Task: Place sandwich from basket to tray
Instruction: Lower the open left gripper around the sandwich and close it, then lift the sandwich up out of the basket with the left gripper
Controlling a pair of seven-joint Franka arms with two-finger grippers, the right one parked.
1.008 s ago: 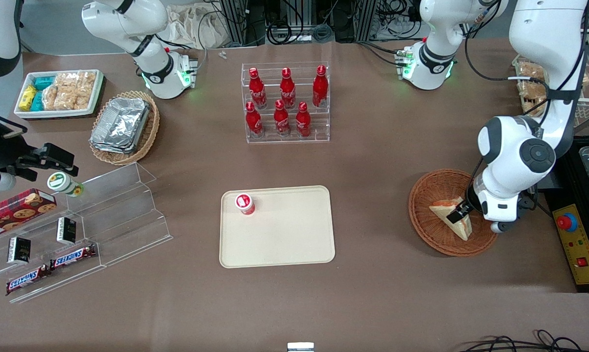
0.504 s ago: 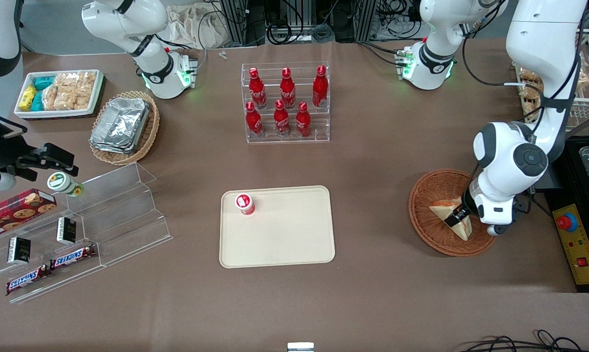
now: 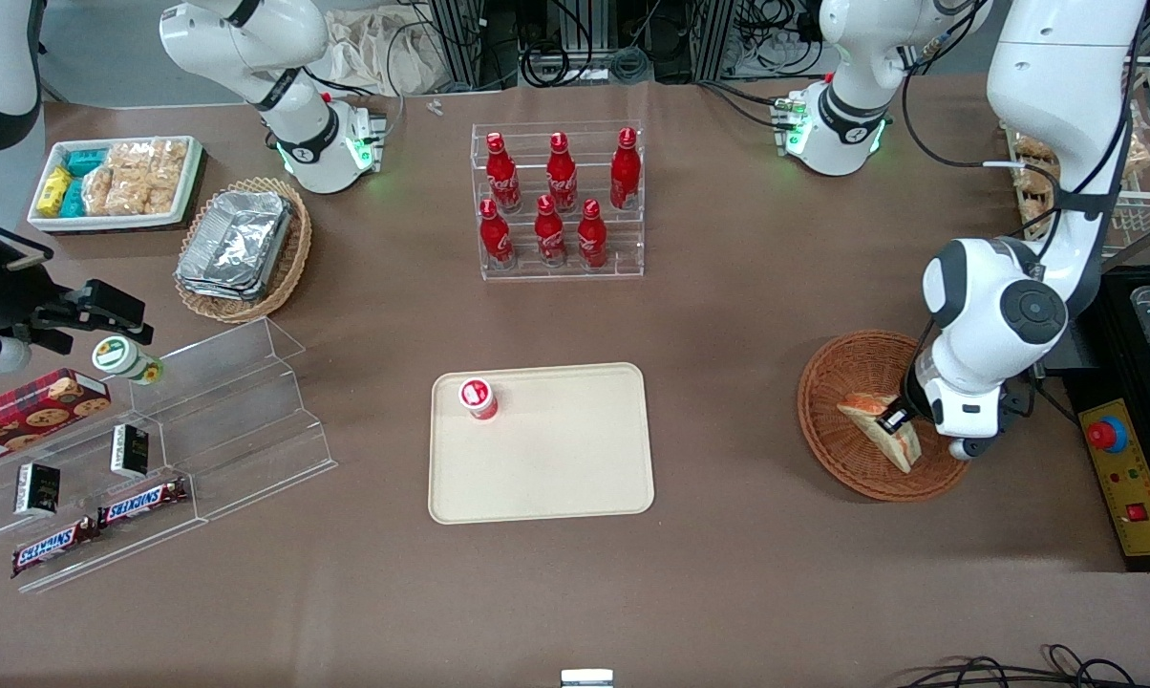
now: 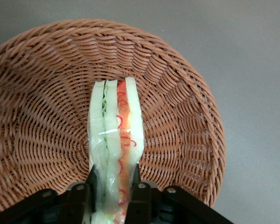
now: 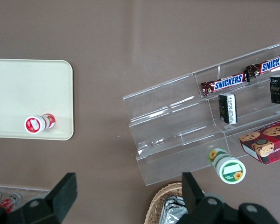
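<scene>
My gripper [image 3: 892, 420] sits low in the basket [image 3: 838, 382] at the right of the front frame, lower than mid-height; the jaws are clamped on the sandwich [image 3: 869, 411], one finger [image 4: 94, 179] pressed to each bread face. In the wrist camera the gripper [image 4: 113, 184] holds the wedge edge-on, so the filling shows as stripes: pale green, white, orange-red. A clear wrap covers the sandwich [image 4: 115, 135]. The wicker of the basket [image 4: 186, 116] surrounds it, and whether the wedge touches the weave I cannot tell. The sandwich lies inside the basket rim, on the side nearer the working arm's end of the table. The tray [image 3: 556, 459] lies at lower centre of the front frame, well apart from the basket, flat on the brown table [image 3: 728, 315]. On the tray's upper left corner stands a small cup with a red lid [image 3: 477, 397]. The right wrist camera shows that cup [image 5: 37, 123] near the tray [image 5: 28, 88] edge.
</scene>
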